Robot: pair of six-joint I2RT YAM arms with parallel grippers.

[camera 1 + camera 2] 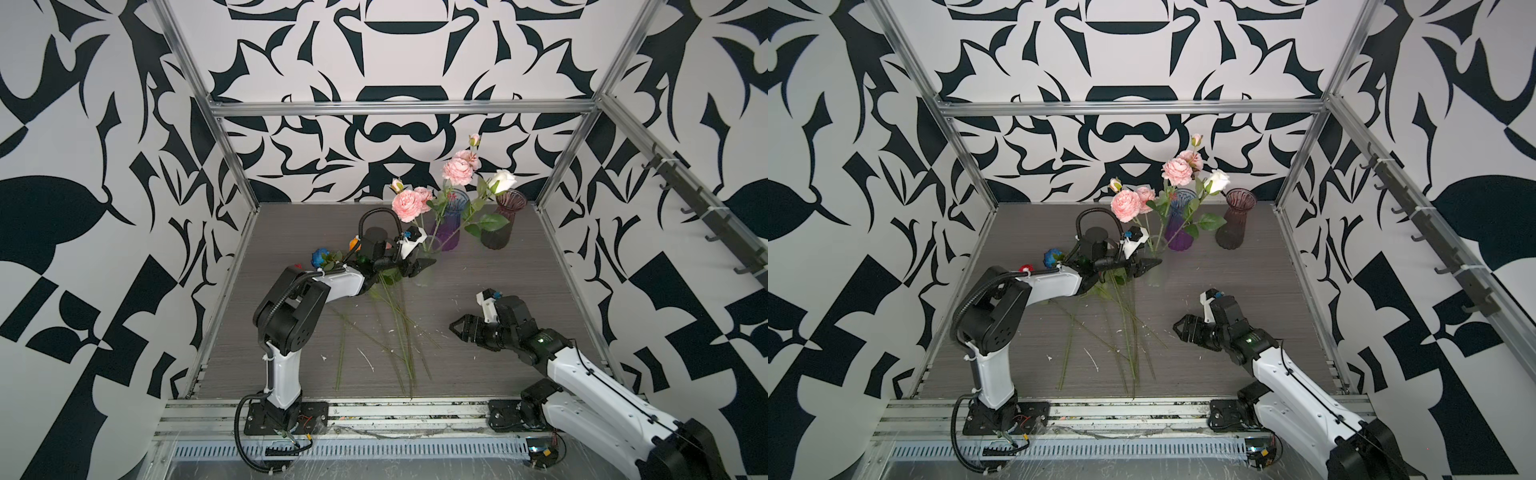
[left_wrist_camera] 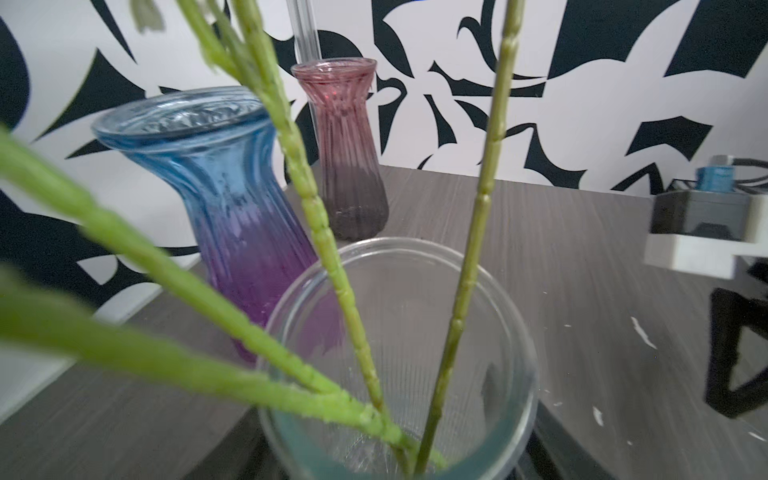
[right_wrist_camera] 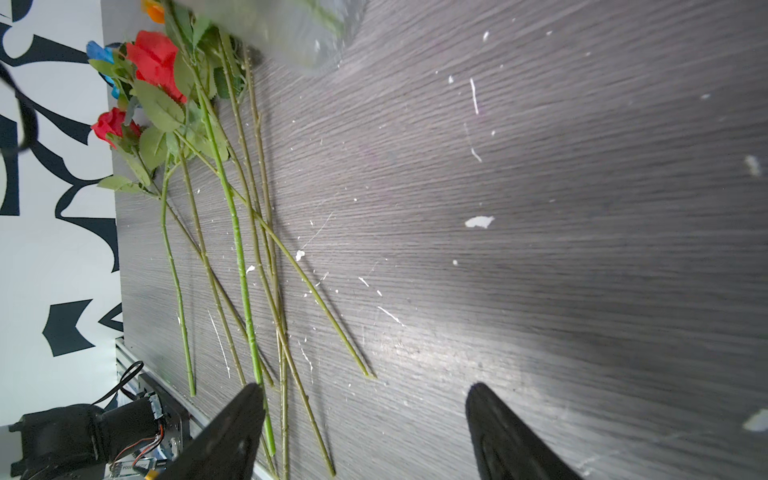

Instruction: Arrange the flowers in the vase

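The left tool point(image 1: 422, 267) reaches in from the left and clasps the clear vase point(image 2: 415, 299). In the left wrist view its dark jaws lie against the glass on either side, with the vase mouth right below the camera. Whether the base rests on the worktop point(image 1: 519, 282) or hangs just above it I cannot tell. Three of the flowers are already in this vase, and their green stems point(image 2: 332, 270) meet at the bottom and lean apart. A pair of pink blooms point(image 1: 405, 206) leans left, a taller pink spray point(image 1: 457, 170) rises in the middle, and a white rose point(image 1: 503, 180) leans right. Just behind the clear vase stands the blue vase point(image 2: 232, 199), which shades to purple at its foot. Beside that, farther right, stands the pink vase point(image 2: 349, 158); both are upright near the back of the worktop. The rest of the flowers lie on the worktop, where the loose stems point(image 3: 232, 216) fan out toward the front edge. Their heads, red roses point(image 3: 156, 58), a blue head point(image 3: 97, 52) and an orange head point(image 3: 153, 10), are bunched at the left side, partly under the left arm point(image 1: 332, 286). The right tool point(image 3: 365, 388) hovers low over the worktop on the right, well apart from the vases, its jaws spread wide and holding nothing. In the right wrist view one jaw shows in front of the cut ends of the loose stems.
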